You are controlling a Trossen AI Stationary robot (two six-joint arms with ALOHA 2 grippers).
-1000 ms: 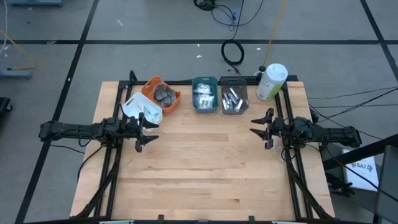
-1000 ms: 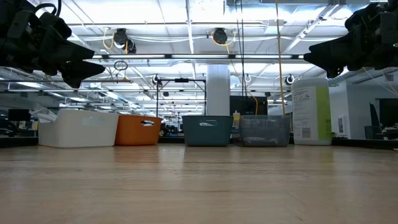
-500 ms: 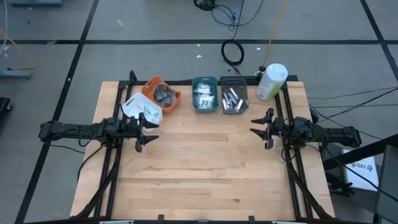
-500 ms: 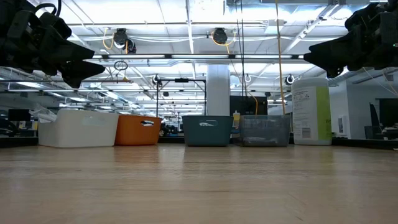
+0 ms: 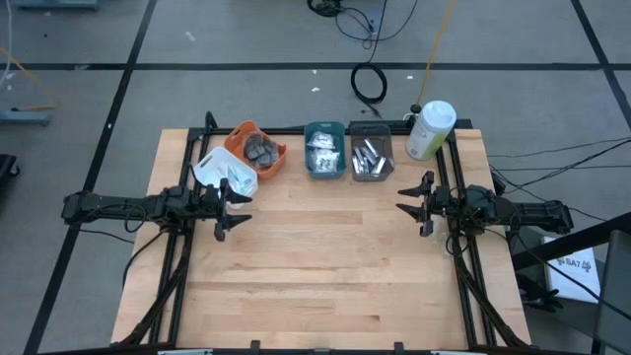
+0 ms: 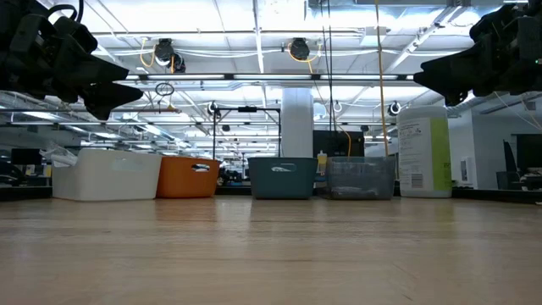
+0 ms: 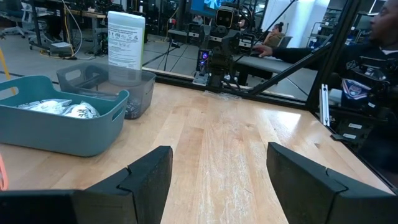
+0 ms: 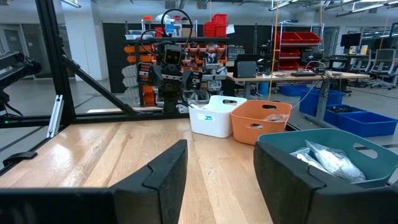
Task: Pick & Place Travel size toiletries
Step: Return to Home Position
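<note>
Four bins stand in a row along the table's far edge. The orange bin (image 5: 258, 149) holds dark grey round discs (image 5: 261, 149). The teal bin (image 5: 324, 150) holds white clear-wrapped packets (image 5: 321, 153), also seen as packets (image 7: 59, 109) in the left wrist view. The grey bin (image 5: 371, 157) holds small silver tubes (image 5: 369, 155). The white bin (image 5: 226, 173) sits at the row's left end; it holds white wrapped items. My left gripper (image 5: 232, 208) hovers open at the table's left side, my right gripper (image 5: 414, 202) open at the right side. Both are above the bare wood.
A big white-and-green bottle (image 5: 430, 129) stands at the far right corner beside the grey bin. Black frame rails (image 5: 177, 256) run along the table's left and right sides. Bare wood (image 5: 325, 256) spreads between the arms and toward the near edge. A person sits beyond the table (image 7: 277, 34).
</note>
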